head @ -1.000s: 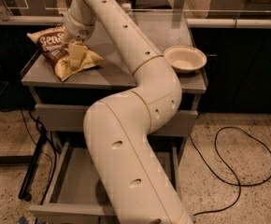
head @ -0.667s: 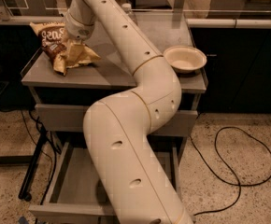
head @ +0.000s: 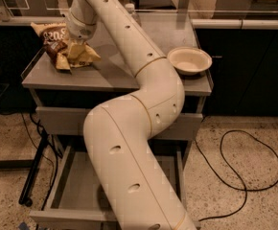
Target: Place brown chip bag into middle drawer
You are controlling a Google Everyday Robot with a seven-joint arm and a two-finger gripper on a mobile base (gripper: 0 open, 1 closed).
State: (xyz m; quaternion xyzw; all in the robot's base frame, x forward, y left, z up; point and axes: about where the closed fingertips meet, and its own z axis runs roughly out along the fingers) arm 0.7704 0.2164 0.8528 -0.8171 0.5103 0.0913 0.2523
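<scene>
Since a second ago, the bag [head: 52, 36] has shifted toward the back-left corner of the cabinet top [head: 115, 75] and now stands more upright, with its dark lettered part raised and leaning left. Your gripper [head: 75, 46] has stayed in place and now sits low over the left end of the top, pressed into the bag's crumpled pale lower part. The bag bunches around the gripper and hides its tip, so you cannot tell whether it is closed on the bag or only pushing against it. The bag's lower edge looks to be touching the top.

You have the drawer [head: 64, 176] pulled out at the bottom of the cabinet, well below the bag, with its grey floor bare on the left. The arm [head: 129, 147] crosses in front of it and covers its right half. A pale bowl [head: 189, 60] sits at the right edge of the top, well apart from the bag.
</scene>
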